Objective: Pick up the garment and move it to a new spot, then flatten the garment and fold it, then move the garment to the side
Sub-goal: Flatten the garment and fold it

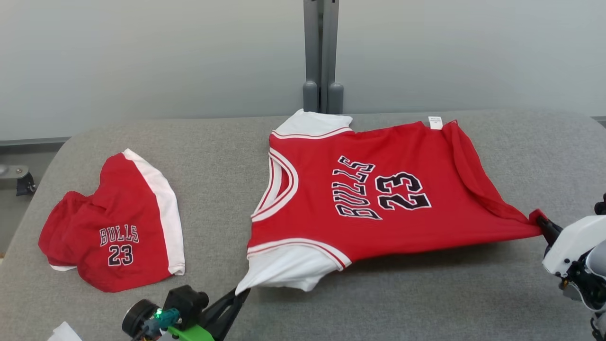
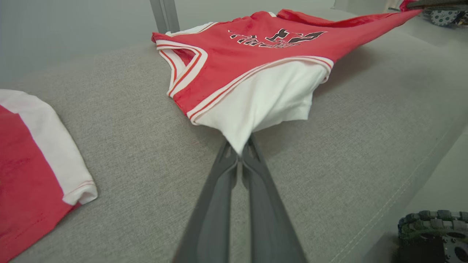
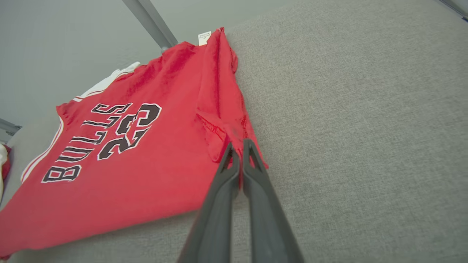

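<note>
The garment (image 1: pixel 378 199) is a red jersey with white sleeves and "BULLS 23" in black, spread across the middle of the grey padded table (image 1: pixel 222 156). My left gripper (image 1: pixel 240 292) is shut on the tip of its near white sleeve (image 2: pixel 256 106), at the table's front. My right gripper (image 1: pixel 542 222) is shut on the red hem corner (image 3: pixel 234 135) at the right. The near edge of the garment (image 2: pixel 278 51) is lifted and stretched taut between the two grippers; its far side rests on the table.
Red shorts (image 1: pixel 113 232) with a white stripe and "BULLS 23" lie crumpled at the table's left. A grey post (image 1: pixel 322 52) stands behind the table's far edge. Bare grey surface lies along the front and far right.
</note>
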{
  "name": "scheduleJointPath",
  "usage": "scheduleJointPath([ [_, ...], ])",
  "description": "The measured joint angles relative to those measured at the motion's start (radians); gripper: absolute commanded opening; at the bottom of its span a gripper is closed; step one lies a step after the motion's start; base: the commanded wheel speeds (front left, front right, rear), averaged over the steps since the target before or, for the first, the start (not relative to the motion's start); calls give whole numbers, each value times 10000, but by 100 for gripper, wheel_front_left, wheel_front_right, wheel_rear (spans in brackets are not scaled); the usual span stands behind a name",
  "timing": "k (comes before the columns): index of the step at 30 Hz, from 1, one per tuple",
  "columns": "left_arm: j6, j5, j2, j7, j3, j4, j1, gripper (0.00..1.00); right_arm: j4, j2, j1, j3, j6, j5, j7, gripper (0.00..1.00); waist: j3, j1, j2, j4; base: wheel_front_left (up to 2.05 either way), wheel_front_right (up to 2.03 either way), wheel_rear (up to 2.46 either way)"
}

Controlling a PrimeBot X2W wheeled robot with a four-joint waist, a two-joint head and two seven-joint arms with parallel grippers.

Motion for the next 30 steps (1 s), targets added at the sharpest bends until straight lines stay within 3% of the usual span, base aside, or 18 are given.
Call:
scheduleJointPath([
  [7, 360, -307, 1014, 867, -33, -2174, 1030, 0, -1348, -420, 1189, -518, 0, 128, 1707, 0, -124, 0, 0, -64, 0, 0, 0],
  [13, 742, -176, 1384, 1352, 42, -3158, 1027, 0, -2458, -263, 1707, -1423, -2, -297, 2554, 0, 21, 0, 0, -110, 0, 0, 0],
  [22, 763, 454, 1080, 1850, 38, -2690, -682, 0, -3097, 616, 800, -2309, -2, -1946, 3772, 0, 624, 0, 0, -228, 0, 0, 0],
  [30, 353, 890, 336, 2065, -219, -980, -2662, 0, -2412, 1198, -887, -2619, -2, -3227, 4452, 0, 1620, 1, 0, -330, 0, 0, 0],
])
